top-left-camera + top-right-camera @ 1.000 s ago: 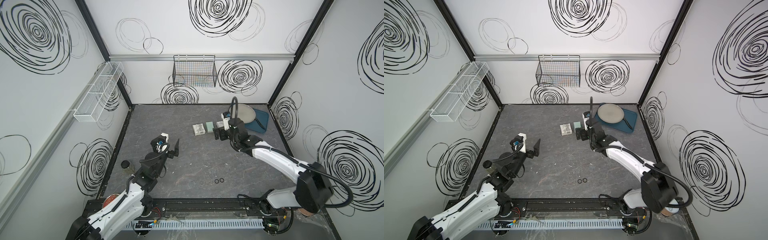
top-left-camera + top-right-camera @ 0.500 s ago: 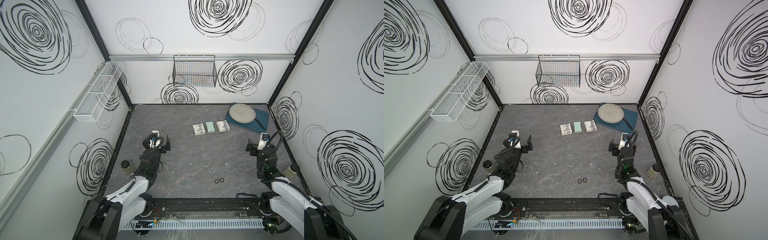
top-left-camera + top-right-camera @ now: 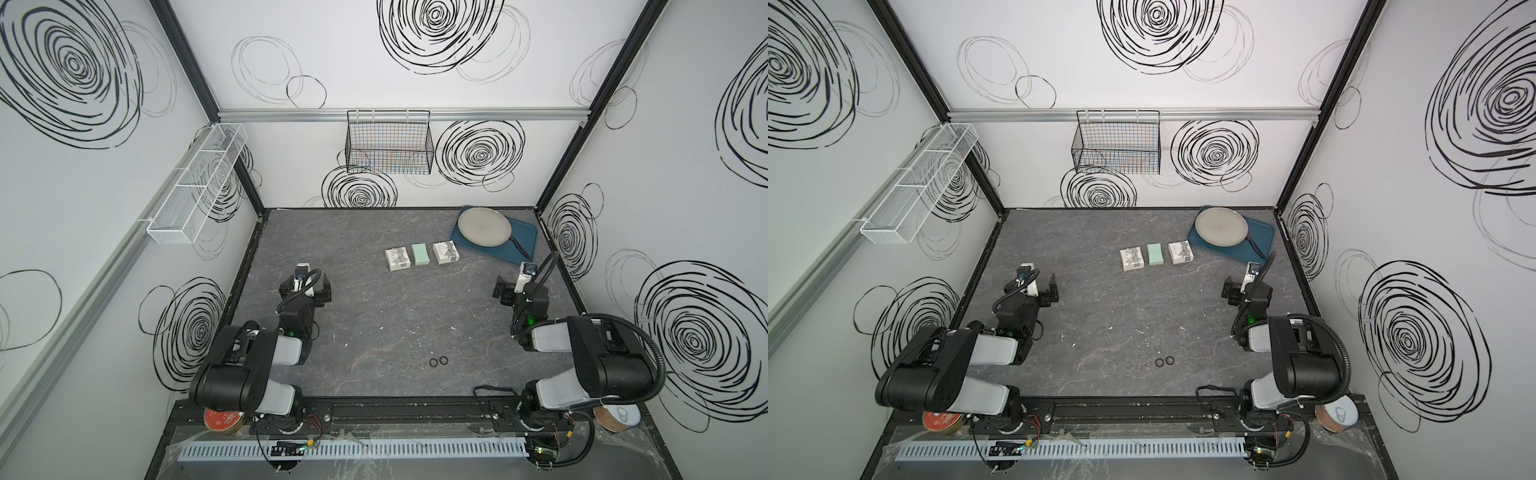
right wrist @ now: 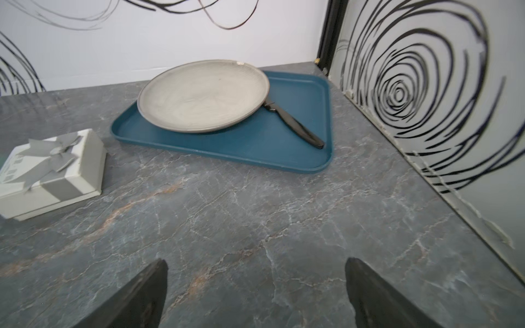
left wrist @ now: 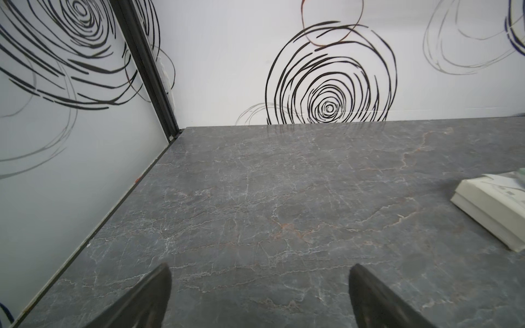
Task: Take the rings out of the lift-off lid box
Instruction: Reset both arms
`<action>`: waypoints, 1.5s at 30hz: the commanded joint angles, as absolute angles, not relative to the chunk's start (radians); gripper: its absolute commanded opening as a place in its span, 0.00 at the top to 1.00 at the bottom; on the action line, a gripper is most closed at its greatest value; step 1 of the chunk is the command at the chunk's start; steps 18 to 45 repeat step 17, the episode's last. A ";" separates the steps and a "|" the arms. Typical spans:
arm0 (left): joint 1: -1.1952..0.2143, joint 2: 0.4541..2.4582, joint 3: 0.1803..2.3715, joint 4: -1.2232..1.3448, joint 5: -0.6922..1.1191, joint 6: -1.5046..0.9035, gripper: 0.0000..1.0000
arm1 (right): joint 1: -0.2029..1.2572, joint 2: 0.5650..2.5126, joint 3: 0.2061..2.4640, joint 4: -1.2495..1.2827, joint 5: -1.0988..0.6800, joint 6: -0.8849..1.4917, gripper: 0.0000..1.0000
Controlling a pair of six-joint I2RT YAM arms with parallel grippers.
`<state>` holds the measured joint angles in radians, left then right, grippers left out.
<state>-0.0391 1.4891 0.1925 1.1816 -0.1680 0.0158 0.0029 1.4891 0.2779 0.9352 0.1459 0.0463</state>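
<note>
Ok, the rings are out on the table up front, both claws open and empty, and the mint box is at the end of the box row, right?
No: the mint box is in the middle of the row, between two white gift boxes, as both top views show. The rest holds: rings out up front, left claw and right claw open and empty.
</note>
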 commanded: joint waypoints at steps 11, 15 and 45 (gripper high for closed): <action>-0.035 1.496 0.209 1.308 -0.102 -0.005 0.00 | -0.005 1.474 0.322 0.935 0.115 0.062 0.00; -0.044 1.494 0.208 1.310 -0.118 0.000 0.00 | -0.005 1.474 0.321 0.933 0.113 0.062 0.00; -0.044 1.493 0.207 1.312 -0.120 0.000 0.00 | -0.006 1.471 0.318 0.937 0.114 0.062 0.00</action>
